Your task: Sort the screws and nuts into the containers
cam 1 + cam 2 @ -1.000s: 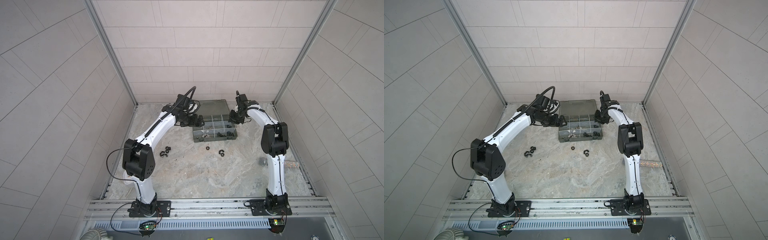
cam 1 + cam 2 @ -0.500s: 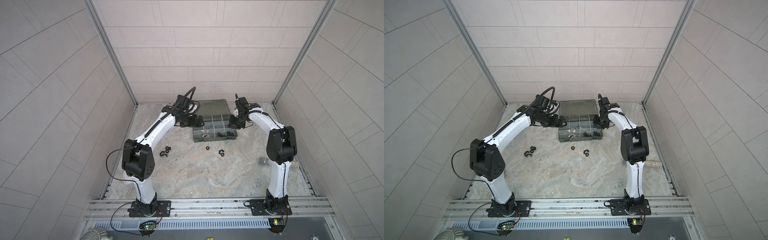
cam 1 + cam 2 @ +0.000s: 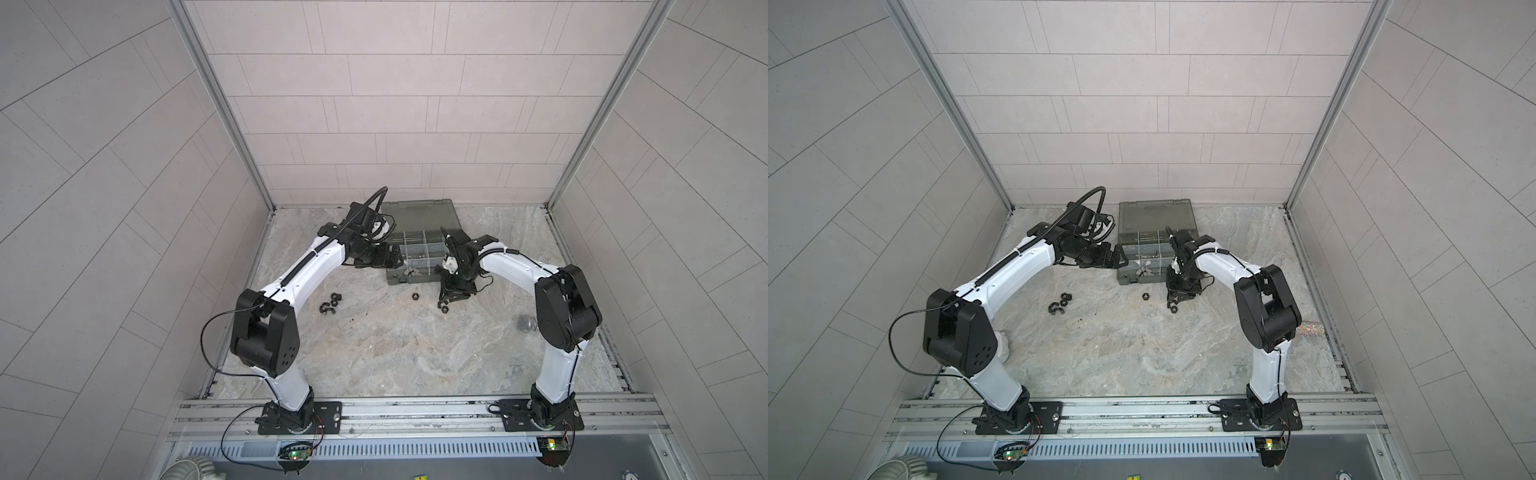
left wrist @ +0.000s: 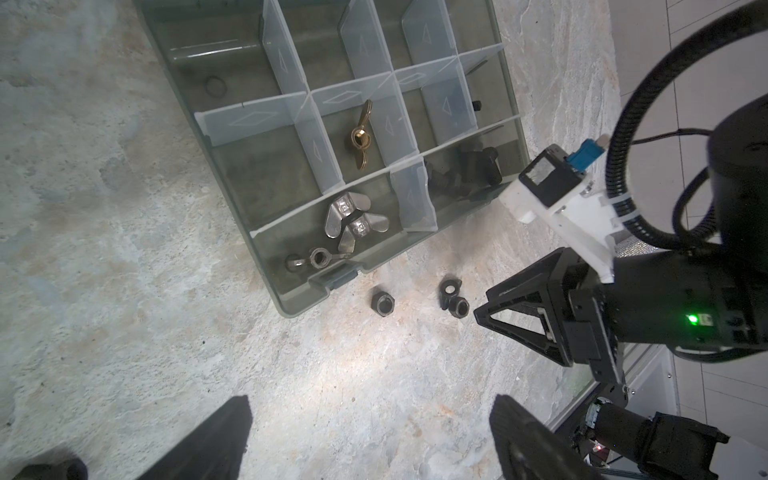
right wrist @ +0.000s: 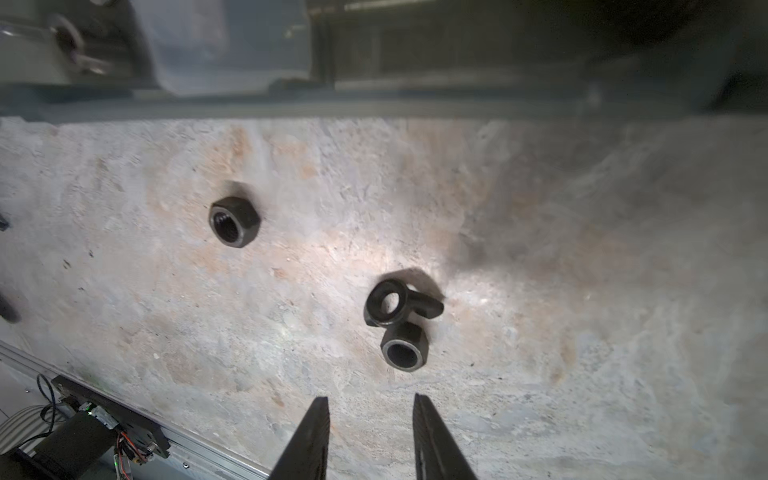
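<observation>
The smoky-grey organizer case (image 3: 409, 279) (image 3: 1138, 277) lies open at the back, its containers split by pale dividers (image 4: 266, 118). Silvery winged nuts (image 4: 353, 220) fill one compartment, a brass one (image 4: 360, 137) another, and dark screws (image 4: 461, 170) a third. On the floor in front lie a black hex nut (image 5: 233, 222) (image 3: 414, 296) and two touching black nuts (image 5: 395, 328) (image 3: 443, 308). My right gripper (image 5: 370, 397) (image 3: 442, 301) hovers just short of that pair, open and empty. My left gripper (image 4: 370, 401) (image 3: 397, 259) is wide open and empty at the case's left end.
More black nuts (image 3: 330, 303) (image 3: 1060, 302) sit in a cluster on the floor to the left, under my left arm. A microphone (image 3: 527, 323) with a glittery handle (image 3: 1310, 328) lies by the right wall behind my right arm's elbow. Tiled walls close in three sides.
My right gripper has come from the case's right end forward and down to the floor by the two touching nuts, and its jaws have spread a little. The left arm has drawn back a little.
</observation>
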Controlling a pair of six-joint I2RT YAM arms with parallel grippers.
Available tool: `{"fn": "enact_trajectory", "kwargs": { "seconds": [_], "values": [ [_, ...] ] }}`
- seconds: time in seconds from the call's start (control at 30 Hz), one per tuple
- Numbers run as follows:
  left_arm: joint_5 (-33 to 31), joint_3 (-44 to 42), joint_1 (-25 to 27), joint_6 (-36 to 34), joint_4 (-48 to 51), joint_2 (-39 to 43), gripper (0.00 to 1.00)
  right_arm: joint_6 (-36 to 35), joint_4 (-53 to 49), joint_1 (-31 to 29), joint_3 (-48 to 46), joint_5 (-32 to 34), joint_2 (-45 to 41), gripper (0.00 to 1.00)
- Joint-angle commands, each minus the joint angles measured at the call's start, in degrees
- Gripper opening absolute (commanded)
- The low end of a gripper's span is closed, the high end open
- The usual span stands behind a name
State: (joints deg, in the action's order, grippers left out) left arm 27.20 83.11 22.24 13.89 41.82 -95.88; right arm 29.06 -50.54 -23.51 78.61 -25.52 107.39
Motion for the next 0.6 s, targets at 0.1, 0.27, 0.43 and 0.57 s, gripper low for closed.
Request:
{"fn": "enact_trajectory", "kwargs": {
  "seconds": [0.1, 0.27, 0.43, 0.57],
  "values": [
    [-1.5, -2.7, -0.3, -0.5, -0.2, 4.3, 0.96, 3.3, 4.6, -0.1, -1.3, -2.9, 0.4, 0.35],
    [-2.4, -4.2, -0.3, -0.5, 0.8, 5.6, 0.96, 5.2, 6.5, -0.4, -2.3, -4.1, 1.7, 0.36],
    [-3.1, -5.4, -0.2, -0.7, 1.2, 7.1, 0.96, 6.1, 6.1, -0.4, -2.8, -3.5, 2.0, 0.36],
    [-3.6, -5.6, -0.3, -0.9, 1.3, 7.5, 0.96, 6.3, 5.8, -0.4, -3.0, -3.1, 2.5, 0.36]
  ]
}}
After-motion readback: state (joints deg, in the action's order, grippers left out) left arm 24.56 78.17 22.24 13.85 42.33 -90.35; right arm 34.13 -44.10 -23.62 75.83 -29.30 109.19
